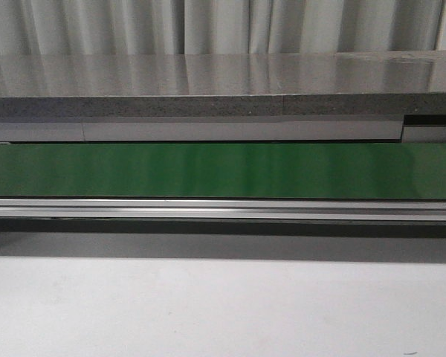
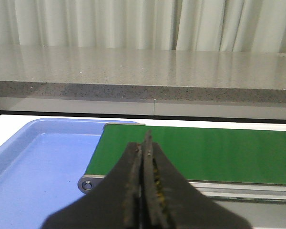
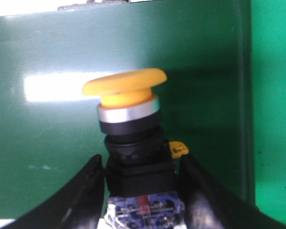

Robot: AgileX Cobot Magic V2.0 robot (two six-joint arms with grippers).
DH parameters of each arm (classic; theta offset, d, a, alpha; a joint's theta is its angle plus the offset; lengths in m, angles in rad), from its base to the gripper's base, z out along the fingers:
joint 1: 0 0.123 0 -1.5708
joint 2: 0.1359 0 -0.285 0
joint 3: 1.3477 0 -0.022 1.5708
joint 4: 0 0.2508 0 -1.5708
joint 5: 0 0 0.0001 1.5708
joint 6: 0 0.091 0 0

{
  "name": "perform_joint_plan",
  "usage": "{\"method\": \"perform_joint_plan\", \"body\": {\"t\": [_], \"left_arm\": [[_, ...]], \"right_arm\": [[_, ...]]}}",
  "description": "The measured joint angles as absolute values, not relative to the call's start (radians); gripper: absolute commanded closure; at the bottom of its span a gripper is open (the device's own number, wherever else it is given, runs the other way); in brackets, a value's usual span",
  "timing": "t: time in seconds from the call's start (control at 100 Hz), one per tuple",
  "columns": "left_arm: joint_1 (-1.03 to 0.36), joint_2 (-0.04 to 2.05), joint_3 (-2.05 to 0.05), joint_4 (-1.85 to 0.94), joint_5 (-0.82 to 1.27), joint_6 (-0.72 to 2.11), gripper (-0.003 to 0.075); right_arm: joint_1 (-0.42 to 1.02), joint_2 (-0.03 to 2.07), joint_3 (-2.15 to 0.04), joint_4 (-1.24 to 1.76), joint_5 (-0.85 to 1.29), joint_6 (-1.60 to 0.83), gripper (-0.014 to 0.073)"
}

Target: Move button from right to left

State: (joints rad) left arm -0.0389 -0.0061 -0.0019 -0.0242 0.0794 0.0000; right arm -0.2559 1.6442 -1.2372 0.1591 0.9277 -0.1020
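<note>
In the right wrist view the button fills the middle, with a yellow-orange cap, a silver ring and a black body ending in a clear block. It lies over the green belt. My right gripper has a dark finger against each side of the body and is shut on it. My left gripper is shut with nothing between its fingers, and it hangs before the belt's left end. The front view shows the bare belt, but no button and no gripper.
A blue tray lies at the belt's left end, beside the roller. Behind the belt runs a grey stone counter with pale curtains above it. A white tabletop lies in front of the belt's metal rail.
</note>
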Motion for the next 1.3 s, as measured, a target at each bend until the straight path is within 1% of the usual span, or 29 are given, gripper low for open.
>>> {"method": "perform_joint_plan", "body": {"t": [0.08,0.09,0.14,0.16,0.19,0.21,0.22,0.24,0.26,0.29,0.3,0.37,0.53,0.63,0.66,0.69,0.74,0.78,0.79,0.81,0.86,0.88,0.89,0.93,0.96,1.0,1.3], "left_arm": [[-0.039,-0.006,-0.002,-0.024,0.079,0.000,0.0741],[-0.039,-0.006,-0.002,-0.024,0.079,0.000,0.0741],[-0.039,-0.006,-0.002,-0.024,0.079,0.000,0.0741],[-0.039,-0.006,-0.002,-0.024,0.079,0.000,0.0741],[-0.039,-0.006,-0.002,-0.024,0.079,0.000,0.0741],[-0.039,-0.006,-0.002,-0.024,0.079,0.000,0.0741],[-0.039,-0.006,-0.002,-0.024,0.079,0.000,0.0741],[-0.039,-0.006,-0.002,-0.024,0.079,0.000,0.0741],[-0.039,-0.006,-0.002,-0.024,0.079,0.000,0.0741],[-0.039,-0.006,-0.002,-0.024,0.079,0.000,0.0741],[-0.039,-0.006,-0.002,-0.024,0.079,0.000,0.0741],[-0.039,-0.006,-0.002,-0.024,0.079,0.000,0.0741],[-0.039,-0.006,-0.002,-0.024,0.079,0.000,0.0741],[-0.039,-0.006,-0.002,-0.024,0.079,0.000,0.0741],[-0.039,-0.006,-0.002,-0.024,0.079,0.000,0.0741],[-0.039,-0.006,-0.002,-0.024,0.079,0.000,0.0740],[-0.039,-0.006,-0.002,-0.024,0.079,0.000,0.0741],[-0.039,-0.006,-0.002,-0.024,0.079,0.000,0.0741],[-0.039,-0.006,-0.002,-0.024,0.079,0.000,0.0741],[-0.039,-0.006,-0.002,-0.024,0.079,0.000,0.0741],[-0.039,-0.006,-0.002,-0.024,0.079,0.000,0.0741],[-0.039,-0.006,-0.002,-0.024,0.079,0.000,0.0741],[-0.039,-0.006,-0.002,-0.024,0.079,0.000,0.0741],[-0.039,-0.006,-0.002,-0.024,0.079,0.000,0.0741],[-0.039,-0.006,-0.002,-0.024,0.079,0.000,0.0741],[-0.039,-0.006,-0.002,-0.024,0.079,0.000,0.0741],[-0.039,-0.006,-0.002,-0.024,0.079,0.000,0.0741]], "right_arm": [[-0.256,1.667,-1.237,0.159,0.924,-0.090,0.0410],[-0.256,1.672,-1.237,0.159,0.924,-0.090,0.0384],[-0.256,1.687,-1.237,0.159,0.922,-0.088,0.0317],[-0.256,1.693,-1.237,0.159,0.922,-0.087,0.0263],[-0.256,1.697,-1.237,0.159,0.918,-0.087,0.0219],[-0.256,1.703,-1.237,0.159,0.916,-0.087,0.0161],[-0.256,1.703,-1.237,0.159,0.914,-0.087,0.0161],[-0.256,1.706,-1.237,0.159,0.910,-0.087,0.0108],[-0.256,1.708,-1.237,0.159,0.907,-0.087,0.0073],[-0.256,1.708,-1.237,0.159,0.898,-0.086,0.0043],[-0.256,1.708,-1.237,0.159,0.899,-0.086,0.0018],[-0.256,1.708,-1.237,0.159,0.894,-0.086,-0.0023],[-0.256,1.696,-1.237,0.159,0.894,-0.084,-0.0021],[-0.256,1.640,-1.237,0.157,0.894,-0.084,-0.0017],[-0.256,1.618,-1.237,0.155,0.896,-0.084,-0.0005],[-0.256,1.594,-1.237,0.153,0.896,-0.084,0.0028],[-0.256,1.549,-1.237,0.145,0.898,-0.084,0.0109],[-0.256,1.510,-1.237,0.139,0.898,-0.084,0.0205],[-0.256,1.497,-1.235,0.137,0.898,-0.084,0.0242],[-0.256,1.484,-1.230,0.134,0.898,-0.084,0.0280],[-0.256,1.429,-1.214,0.125,0.896,-0.084,0.0440],[-0.256,1.415,-1.204,0.125,0.896,-0.084,0.0479],[-0.256,1.402,-1.201,0.121,0.894,-0.084,0.0517],[-0.256,1.361,-1.176,0.116,0.892,-0.084,0.0622],[-0.256,1.335,-1.157,0.110,0.887,-0.084,0.0666],[-0.256,1.296,-1.125,0.105,0.875,-0.084,0.0655],[-0.252,1.026,-0.868,0.108,0.753,-0.136,0.0659]]}}
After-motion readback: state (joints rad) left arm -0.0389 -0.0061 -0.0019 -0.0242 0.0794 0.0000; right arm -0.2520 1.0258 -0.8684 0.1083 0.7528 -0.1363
